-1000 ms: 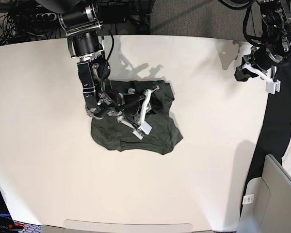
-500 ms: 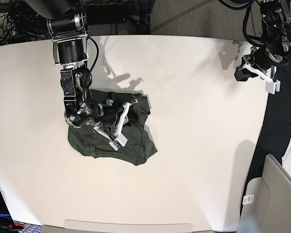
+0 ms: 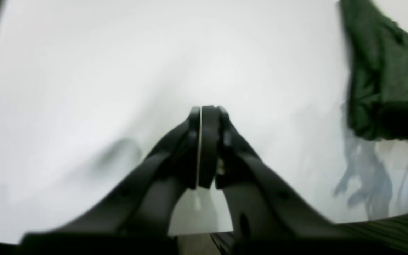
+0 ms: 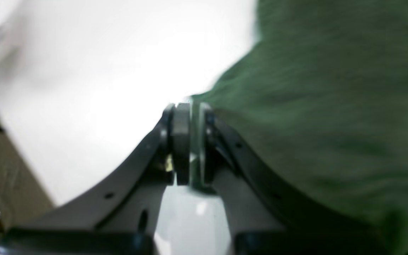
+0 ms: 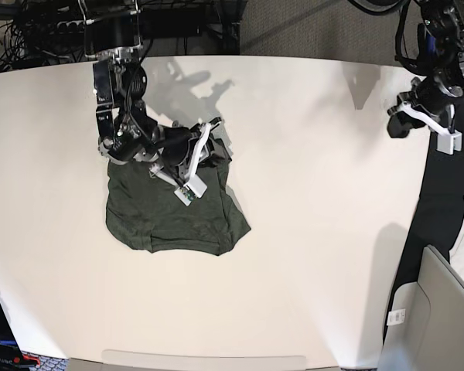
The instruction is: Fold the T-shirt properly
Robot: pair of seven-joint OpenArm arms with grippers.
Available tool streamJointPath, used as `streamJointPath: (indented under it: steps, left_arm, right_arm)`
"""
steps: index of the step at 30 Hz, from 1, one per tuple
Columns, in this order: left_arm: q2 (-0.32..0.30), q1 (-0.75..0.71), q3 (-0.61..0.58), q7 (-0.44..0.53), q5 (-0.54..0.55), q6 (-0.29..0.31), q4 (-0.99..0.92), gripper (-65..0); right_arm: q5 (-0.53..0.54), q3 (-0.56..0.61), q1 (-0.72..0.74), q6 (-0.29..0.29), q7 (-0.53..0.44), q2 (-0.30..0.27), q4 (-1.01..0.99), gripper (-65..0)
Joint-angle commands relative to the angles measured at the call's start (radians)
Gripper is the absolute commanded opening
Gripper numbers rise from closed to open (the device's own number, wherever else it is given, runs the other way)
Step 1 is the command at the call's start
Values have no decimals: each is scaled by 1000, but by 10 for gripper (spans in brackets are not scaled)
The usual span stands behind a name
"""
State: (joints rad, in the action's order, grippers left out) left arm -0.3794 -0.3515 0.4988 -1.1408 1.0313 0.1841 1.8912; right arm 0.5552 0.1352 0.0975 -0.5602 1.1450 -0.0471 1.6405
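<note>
Toward the left edge of the white desk (image 5: 317,255), near the far side: the T-shirt (image 5: 166,220), already gathered into a compact dark green bundle with rounded corners, no sleeves spread out, lying flat but with a bunched ridge along its far edge. Over that ridge, the right hand (image 5: 187,188), raised above the desk; in the right wrist view, pads pressed close with only a thin sliver between them, green fabric filling the space just beside and behind the tips. Cannot tell from the blur whether a layer of cloth is pinched in that sliver or the tips are merely in front of it. Judging by the bundle's shape, most of the folding done; left to do, probably smoothing or tucking the lumpy far edge, squaring the uneven near hem, and letting go. Across bare desk to the right, nothing else on the surface. Far over at the right edge, near the far corner, the left hand (image 5: 439,133) raised clear of the desk, well apart from the shirt; in the left wrist view (image 3: 201,148), pads fully together on nothing, with the shirt only a green strip at that view's right margin.
</note>
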Motion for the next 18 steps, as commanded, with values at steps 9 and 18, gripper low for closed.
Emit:
streamJointPath:
  steps: [9,18]
  left_arm:
    - [-13,-77,65,12,13,2,32,-644]
    - [7,-209,192,5,16,4,118,-644]
  right_arm:
    - [52,-3,-141,-120,-15,-3,203,-612]
    - [52,-102,-331,-123,-21,-67,359,-612]
